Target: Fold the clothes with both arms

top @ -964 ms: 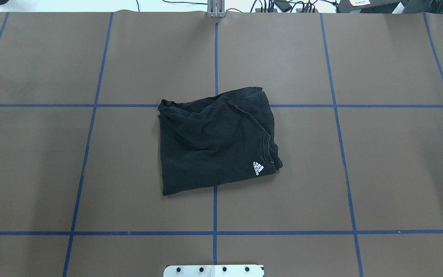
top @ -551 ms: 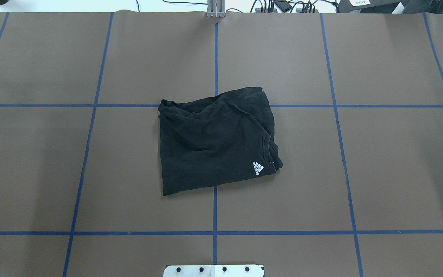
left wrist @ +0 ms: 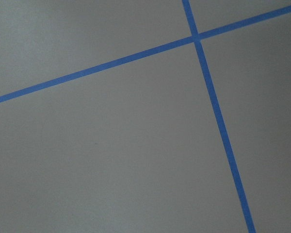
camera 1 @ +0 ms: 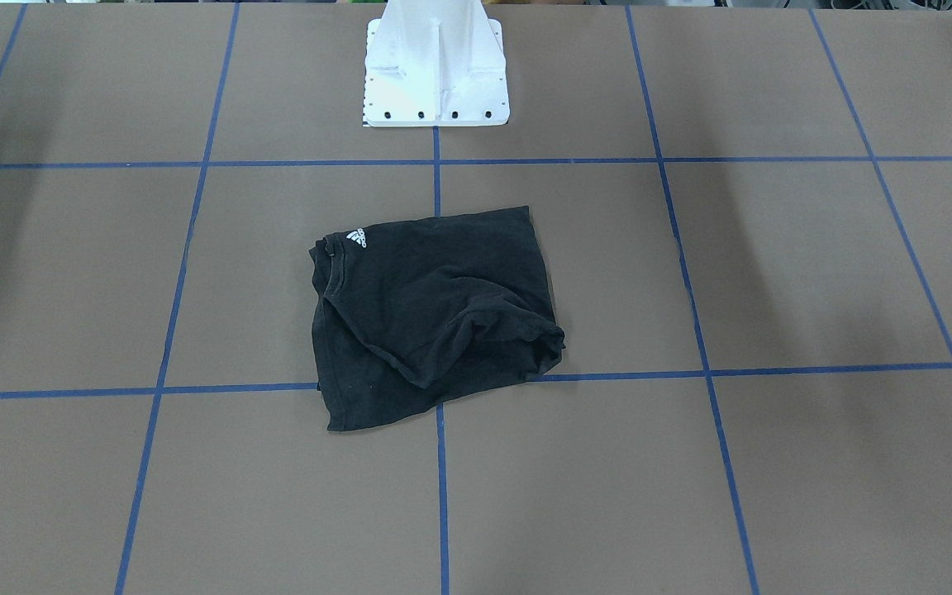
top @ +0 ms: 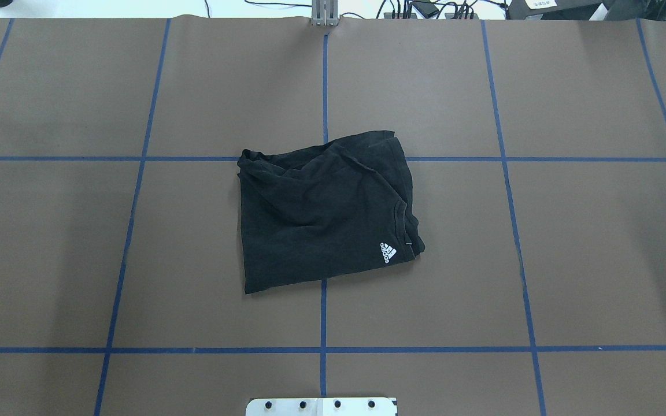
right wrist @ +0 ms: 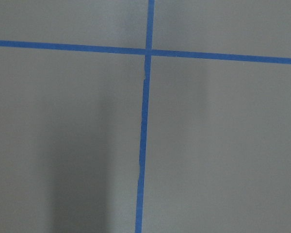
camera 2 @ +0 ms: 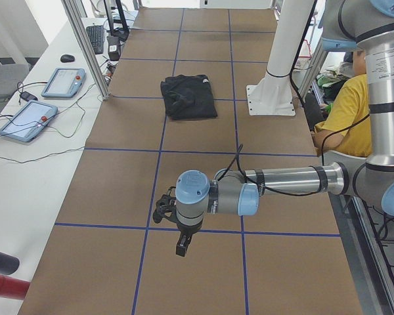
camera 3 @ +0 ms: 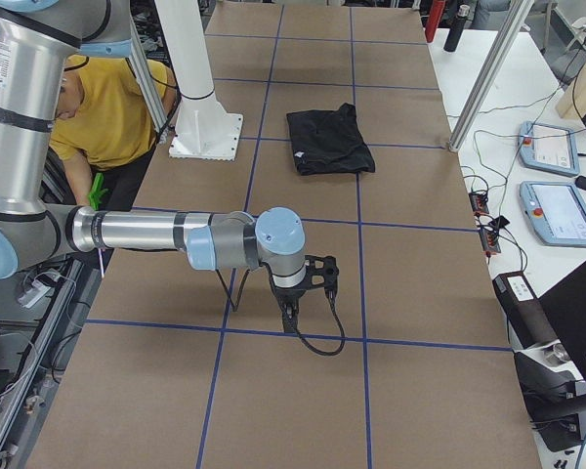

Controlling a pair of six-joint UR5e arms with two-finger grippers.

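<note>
The clothes are one black T-shirt [top: 321, 214], lying folded into a rough rectangle at the table's middle, with a small white logo [top: 388, 252] at its near right corner. It also appears in the front-facing view [camera 1: 435, 314] and in both side views [camera 2: 187, 97] [camera 3: 327, 140]. No gripper touches it. My left gripper [camera 2: 182, 246] hangs high over bare table far off toward the left end, and I cannot tell its state. My right gripper [camera 3: 291, 318] hangs the same way toward the right end, state unclear. Both wrist views show only brown table and blue tape.
Blue tape lines [top: 323, 315] divide the brown table [top: 599, 242] into squares. The white pedestal base [camera 1: 435, 74] stands at the robot's edge. A person in a yellow shirt [camera 2: 351, 111] sits behind it. Tablets and cables [camera 3: 557, 210] lie on a side bench.
</note>
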